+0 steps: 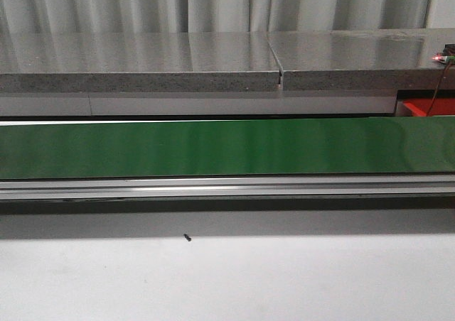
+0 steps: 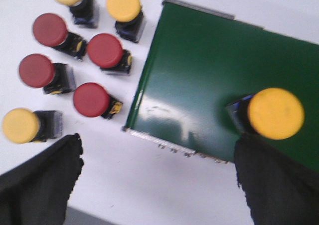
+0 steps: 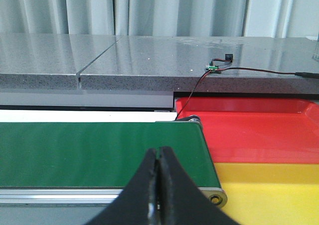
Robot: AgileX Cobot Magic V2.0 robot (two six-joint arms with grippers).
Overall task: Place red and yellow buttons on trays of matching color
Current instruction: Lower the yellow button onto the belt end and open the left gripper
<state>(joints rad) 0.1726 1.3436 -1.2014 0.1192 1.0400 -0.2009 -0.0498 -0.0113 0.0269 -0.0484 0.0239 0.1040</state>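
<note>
Green belt (image 1: 227, 147), red tray (image 3: 259, 128), yellow tray (image 3: 271, 190)

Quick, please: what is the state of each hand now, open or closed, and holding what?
Left hand: open, holding nothing, above the yellow button on the green belt.
Right hand: closed, holding nothing.

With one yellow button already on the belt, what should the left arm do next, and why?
Probably swing the open left gripper back over the loose buttons and pick a red button: the yellow button sits free on the green belt, outside the fingers.
</note>
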